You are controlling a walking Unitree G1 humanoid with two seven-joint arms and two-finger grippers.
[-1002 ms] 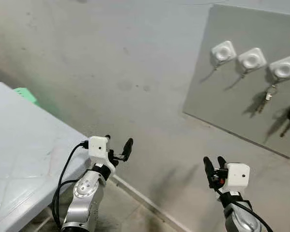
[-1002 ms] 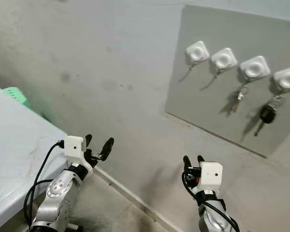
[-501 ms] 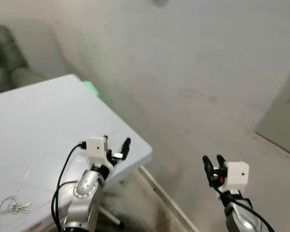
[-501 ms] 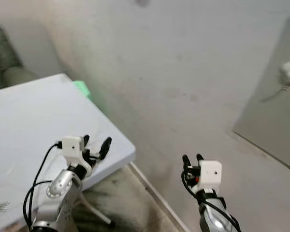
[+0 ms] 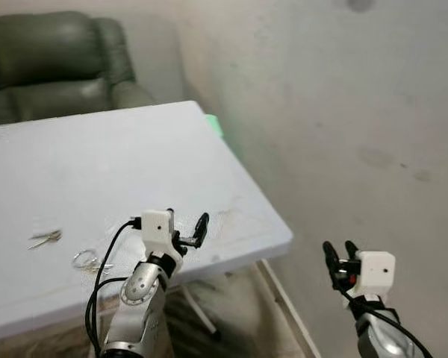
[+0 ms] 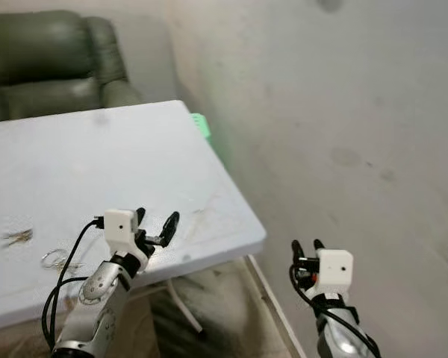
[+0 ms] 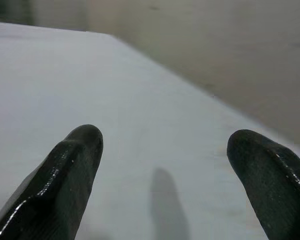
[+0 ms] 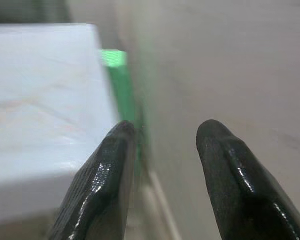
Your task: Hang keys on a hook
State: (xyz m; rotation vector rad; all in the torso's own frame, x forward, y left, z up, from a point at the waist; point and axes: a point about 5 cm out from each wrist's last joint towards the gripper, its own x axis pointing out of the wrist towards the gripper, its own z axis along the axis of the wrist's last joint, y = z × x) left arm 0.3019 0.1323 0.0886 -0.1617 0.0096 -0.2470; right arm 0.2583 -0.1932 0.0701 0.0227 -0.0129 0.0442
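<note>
Keys [image 5: 89,261] lie on table [image 5: 134,164], just left of left claw [image 5: 187,233], wide open, empty; right claw [image 5: 340,253] narrowly open.

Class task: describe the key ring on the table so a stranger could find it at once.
Start at the big white table before the dark green armchair. Near its front edge, beside the left gripper, lies a thin silver key ring. Unlike the loose keys further back, it shows an open round loop.

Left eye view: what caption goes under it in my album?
Open left gripper over the white table near two key sets, right gripper beside the table.
</note>
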